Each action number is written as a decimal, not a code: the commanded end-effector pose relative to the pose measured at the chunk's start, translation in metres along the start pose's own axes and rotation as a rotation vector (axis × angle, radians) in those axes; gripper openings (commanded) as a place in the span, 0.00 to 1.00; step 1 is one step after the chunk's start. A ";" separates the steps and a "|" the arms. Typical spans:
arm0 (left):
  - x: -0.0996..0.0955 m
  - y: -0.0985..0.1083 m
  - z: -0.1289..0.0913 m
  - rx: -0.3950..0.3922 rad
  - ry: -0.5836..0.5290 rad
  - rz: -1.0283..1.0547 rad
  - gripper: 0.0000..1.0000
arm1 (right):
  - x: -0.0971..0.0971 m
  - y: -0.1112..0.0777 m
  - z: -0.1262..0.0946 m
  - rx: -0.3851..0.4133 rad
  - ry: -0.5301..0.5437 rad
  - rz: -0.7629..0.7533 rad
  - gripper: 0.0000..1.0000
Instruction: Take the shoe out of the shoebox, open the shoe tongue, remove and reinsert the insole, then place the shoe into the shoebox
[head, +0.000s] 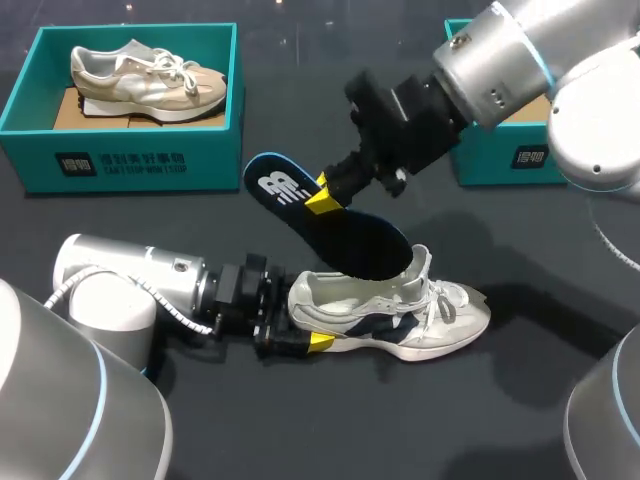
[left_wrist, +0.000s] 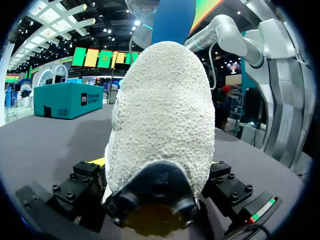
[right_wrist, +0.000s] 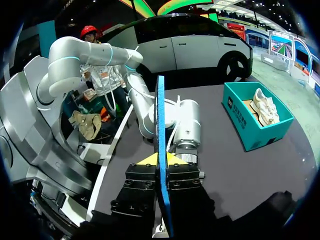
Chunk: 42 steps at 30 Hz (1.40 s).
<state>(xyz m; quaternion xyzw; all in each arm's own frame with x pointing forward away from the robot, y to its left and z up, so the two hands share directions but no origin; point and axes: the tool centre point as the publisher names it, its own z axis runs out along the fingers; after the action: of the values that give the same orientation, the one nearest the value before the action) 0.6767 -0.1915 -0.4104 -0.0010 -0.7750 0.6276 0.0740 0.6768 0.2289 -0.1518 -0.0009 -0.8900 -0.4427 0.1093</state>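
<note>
Edge-on insole (right_wrist: 160, 125) in right gripper (right_wrist: 160, 161); from above, tip at shoe (head: 420, 315) opening.

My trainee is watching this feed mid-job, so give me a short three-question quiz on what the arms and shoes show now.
1. True or false: the right gripper is shut on the dark blue foam insole.
2. The left gripper clamps the white-and-navy sneaker at its: A toe, B heel, C laces.
3. What colour is the lace-up sneaker in the teal cardboard shoebox?
Key: 1 true; 2 B; 3 beige.
</note>
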 end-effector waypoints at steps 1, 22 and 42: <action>0.000 0.001 0.001 -0.002 -0.003 0.000 0.00 | 0.007 0.008 -0.011 -0.052 -0.011 -0.002 0.00; 0.000 0.001 0.001 -0.002 -0.003 0.000 0.00 | 0.045 0.035 -0.067 -0.226 0.077 0.125 0.00; 0.000 0.001 0.001 -0.002 -0.003 0.000 0.00 | 0.104 0.013 -0.099 -0.558 -0.037 0.189 0.00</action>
<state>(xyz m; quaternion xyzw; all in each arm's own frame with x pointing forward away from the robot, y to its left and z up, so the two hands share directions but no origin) 0.6767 -0.1916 -0.4105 -0.0010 -0.7750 0.6276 0.0740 0.6073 0.1524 -0.0580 -0.1032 -0.7528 -0.6327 0.1492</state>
